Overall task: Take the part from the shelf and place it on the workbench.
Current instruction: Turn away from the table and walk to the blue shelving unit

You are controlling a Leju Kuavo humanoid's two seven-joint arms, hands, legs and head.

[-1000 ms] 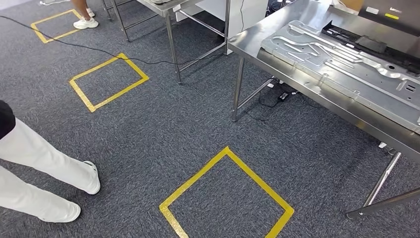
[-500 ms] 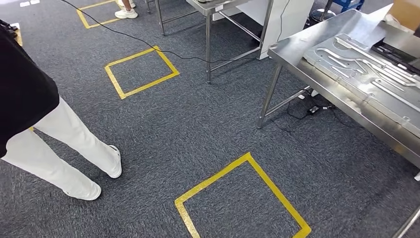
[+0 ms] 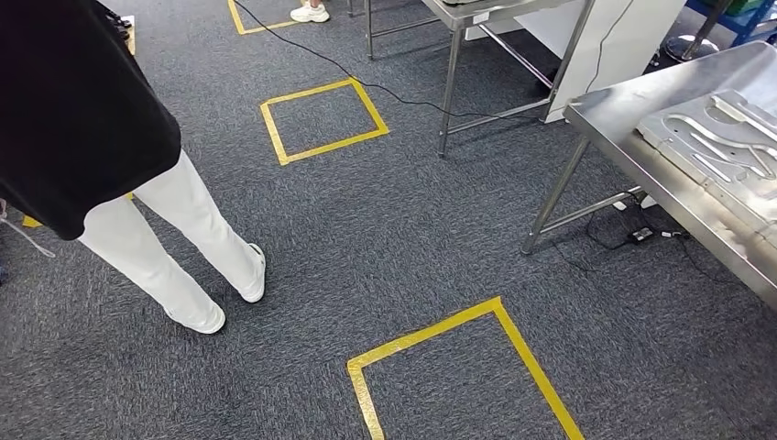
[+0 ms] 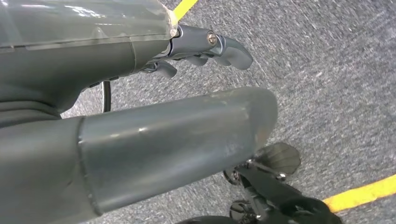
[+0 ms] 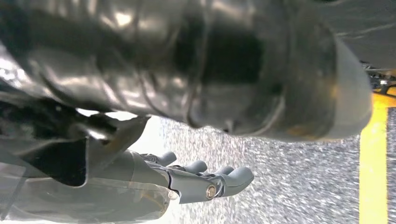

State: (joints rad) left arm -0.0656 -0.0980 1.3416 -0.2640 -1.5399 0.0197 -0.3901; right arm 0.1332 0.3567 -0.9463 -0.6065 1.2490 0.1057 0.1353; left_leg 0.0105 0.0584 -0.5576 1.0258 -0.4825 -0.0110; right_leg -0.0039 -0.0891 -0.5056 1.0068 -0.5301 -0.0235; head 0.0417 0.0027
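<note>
A steel workbench (image 3: 616, 114) stands at the right of the head view, and a pressed metal panel (image 3: 724, 151) lies flat on it. My left hand (image 4: 163, 126) hangs over the grey carpet with its thumb and fingers (image 4: 219, 46) apart and nothing in it. My right hand (image 5: 196, 70) also hangs over the carpet, its fingers (image 5: 215, 182) loosely spread and empty, beside a strip of yellow tape.
A person (image 3: 82, 110) in a black top and white trousers stands close at the left. Yellow tape squares (image 3: 458, 367) (image 3: 322, 119) mark the carpet. A second steel table (image 3: 467, 14) stands at the back, with a black cable (image 3: 403, 99) running past its legs.
The camera has swung left: the workbench has slid to the picture's right edge, and the person now takes up the upper left.
</note>
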